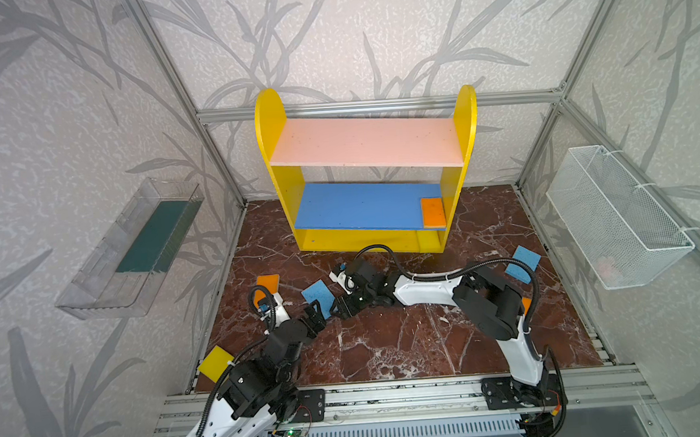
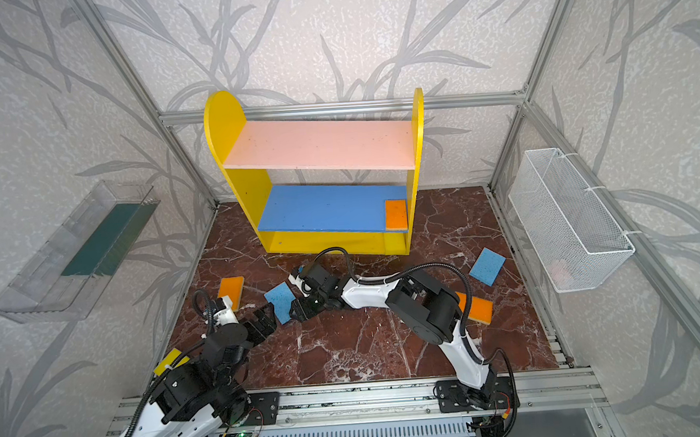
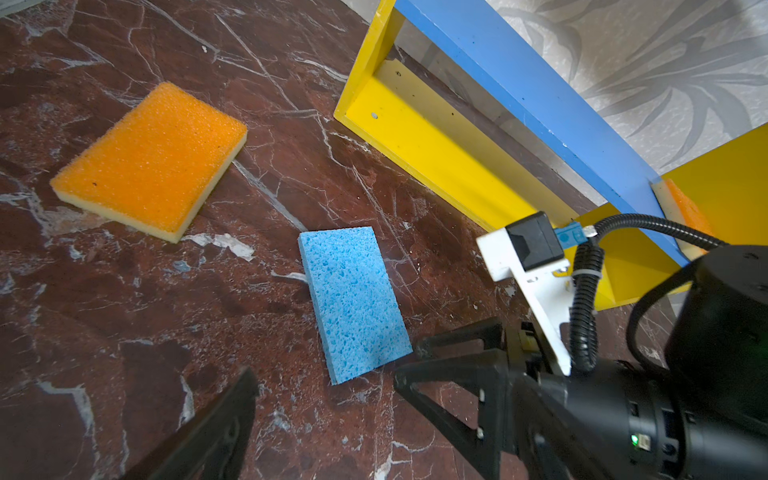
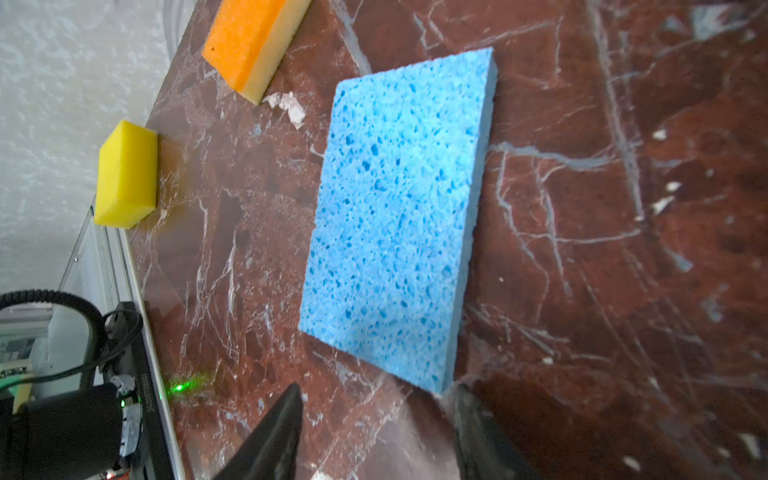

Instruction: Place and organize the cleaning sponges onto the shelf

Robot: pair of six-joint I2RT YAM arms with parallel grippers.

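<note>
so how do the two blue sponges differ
The right gripper is at the middle sponge; none is near the right sponge. The middle sponge is left of centre; the right sponge is by the right edge of the table. Both lie flat, off the shelf.

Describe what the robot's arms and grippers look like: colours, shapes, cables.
The left arm and right arm: white moulded links, black cylindrical joints, black ribbed cables looping alongside. The left gripper and right gripper: black, with triangular open-frame fingers. A white bracket carries each black wrist camera.
</note>
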